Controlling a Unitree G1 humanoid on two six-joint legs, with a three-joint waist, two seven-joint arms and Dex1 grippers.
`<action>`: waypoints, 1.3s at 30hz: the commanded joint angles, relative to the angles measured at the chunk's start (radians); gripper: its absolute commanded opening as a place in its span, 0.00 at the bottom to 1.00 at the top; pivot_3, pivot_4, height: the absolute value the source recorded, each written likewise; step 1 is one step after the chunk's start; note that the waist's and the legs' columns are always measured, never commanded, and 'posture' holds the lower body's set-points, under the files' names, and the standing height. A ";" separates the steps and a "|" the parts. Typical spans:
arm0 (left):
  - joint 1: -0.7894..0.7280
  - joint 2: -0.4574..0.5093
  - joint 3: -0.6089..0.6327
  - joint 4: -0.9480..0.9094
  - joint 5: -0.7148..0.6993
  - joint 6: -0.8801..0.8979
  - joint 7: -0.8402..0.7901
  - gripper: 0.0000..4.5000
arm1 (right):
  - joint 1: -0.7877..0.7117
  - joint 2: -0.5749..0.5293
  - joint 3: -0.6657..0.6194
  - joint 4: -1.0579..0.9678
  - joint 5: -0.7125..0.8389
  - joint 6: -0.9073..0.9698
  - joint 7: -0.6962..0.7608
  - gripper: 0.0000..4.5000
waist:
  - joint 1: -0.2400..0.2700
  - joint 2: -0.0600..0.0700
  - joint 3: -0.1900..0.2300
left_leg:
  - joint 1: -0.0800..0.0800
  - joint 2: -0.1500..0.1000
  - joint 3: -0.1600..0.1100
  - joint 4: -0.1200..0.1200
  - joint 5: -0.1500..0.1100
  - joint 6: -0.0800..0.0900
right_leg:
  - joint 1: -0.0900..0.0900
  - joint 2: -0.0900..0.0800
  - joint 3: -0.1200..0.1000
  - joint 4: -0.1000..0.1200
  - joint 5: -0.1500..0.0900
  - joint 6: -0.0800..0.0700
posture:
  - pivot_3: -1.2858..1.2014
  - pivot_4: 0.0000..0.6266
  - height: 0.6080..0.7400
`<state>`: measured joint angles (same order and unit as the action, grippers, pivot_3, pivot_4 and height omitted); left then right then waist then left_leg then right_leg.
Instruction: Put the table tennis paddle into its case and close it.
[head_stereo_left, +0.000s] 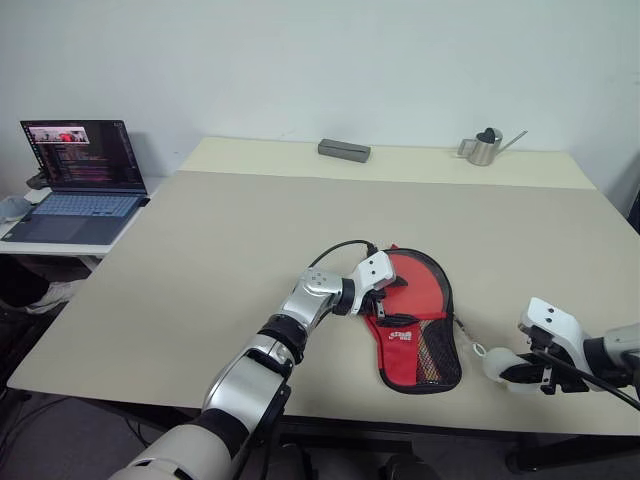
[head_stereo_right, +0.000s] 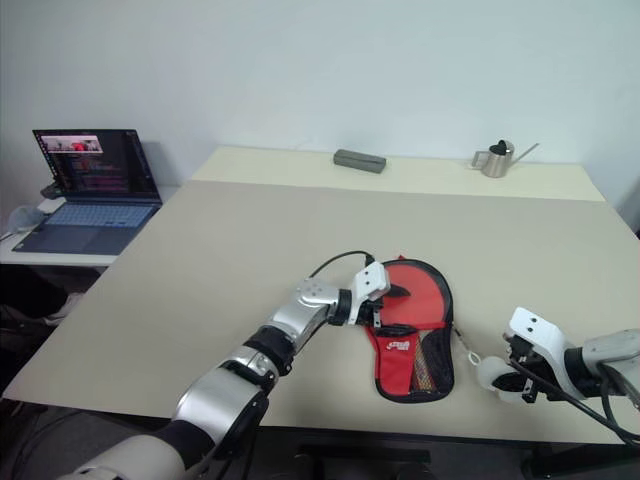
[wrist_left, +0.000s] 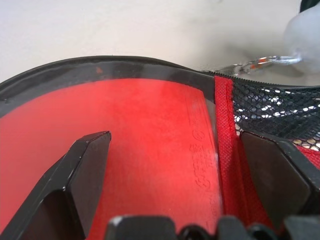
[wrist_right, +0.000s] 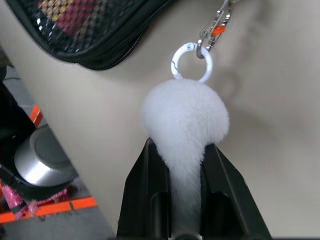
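Lying flat on the beige table (head_stereo_left: 200, 260), right of centre near the front edge, the case (head_stereo_left: 420, 335) runs near-far: round end far, narrow mesh-pocket end near. Soft fabric, black trim, zip edge. The smooth red rubber of the table tennis paddle (wrist_left: 150, 140) shows inside the open round half. Left gripper (head_stereo_left: 385, 290) sits over that face, jaws wide apart, holding nothing. Right gripper (wrist_right: 185, 165) is pinched on a white fluffy pompom (wrist_right: 185, 117), clipped by a metal ring (wrist_right: 191, 62) toward the case's right edge.

Bright, even indoor light; soft faint shadows; wrist views blurred up close.
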<state>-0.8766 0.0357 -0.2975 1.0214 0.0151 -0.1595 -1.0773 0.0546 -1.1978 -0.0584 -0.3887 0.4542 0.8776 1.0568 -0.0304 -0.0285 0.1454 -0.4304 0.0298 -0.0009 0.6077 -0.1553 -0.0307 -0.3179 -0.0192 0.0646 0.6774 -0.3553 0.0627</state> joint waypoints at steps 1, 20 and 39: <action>0.068 0.021 -0.093 0.114 0.126 0.034 0.003 1.00 | 0.050 -0.035 -0.037 -0.076 0.022 -0.009 0.044 0.05 | 0.001 -0.001 -0.001 | 0.000 0.000 0.000 0.000 0.000 0.000 | 0.000 0.000 0.000 -0.001 0.000 0.000 | 0.52 0.24 1.00; 0.053 0.004 -0.106 0.121 0.130 0.031 0.023 1.00 | 0.285 -0.077 -0.216 -0.334 0.141 0.043 0.151 0.05 | 0.005 -0.004 -0.006 | -0.001 0.001 -0.004 -0.003 -0.002 0.002 | 0.002 -0.004 -0.005 -0.015 0.000 0.002 | 0.52 0.24 1.00; 0.043 -0.012 -0.099 0.132 0.144 0.027 0.040 1.00 | 0.476 -0.049 -0.284 -0.551 0.210 0.066 0.182 0.04 | 0.014 -0.005 -0.006 | -0.003 0.000 -0.014 -0.004 -0.003 0.002 | 0.007 -0.004 -0.017 -0.021 -0.002 0.000 | 0.52 0.24 1.00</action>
<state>-0.8908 0.0011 -0.3186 1.0391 0.0461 -0.1634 -1.0558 0.5335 -1.2471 -0.3615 -0.8757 0.5981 0.9299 1.2171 -0.0161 -0.0338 0.1396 -0.4330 0.0302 -0.0159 0.6038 -0.1579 -0.0290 -0.3105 -0.0234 0.0466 0.6567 -0.3574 0.0626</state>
